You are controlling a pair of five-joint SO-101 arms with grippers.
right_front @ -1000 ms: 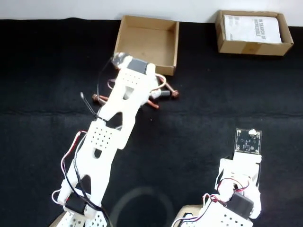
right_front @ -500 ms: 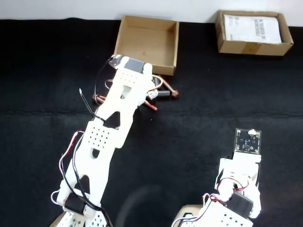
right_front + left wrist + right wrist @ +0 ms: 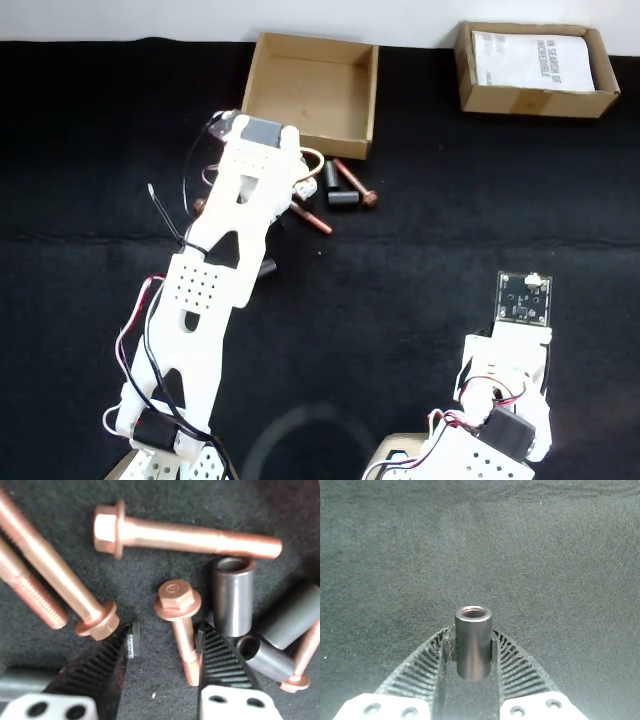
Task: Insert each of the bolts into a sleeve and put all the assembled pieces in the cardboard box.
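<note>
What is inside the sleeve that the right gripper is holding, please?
The sleeve, clamped in the right gripper, shows an open, hollow mouth with nothing seated in it. The lower part of the bore is hidden by the sleeve's own wall and the gripper.

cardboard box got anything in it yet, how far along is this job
Nothing finished: no pieces lie in the cardboard box, and nothing is joined. In hand: the right gripper is shut on one sleeve, and the left gripper is open around a bolt on the table. Left: every insertion and all boxing.
</note>
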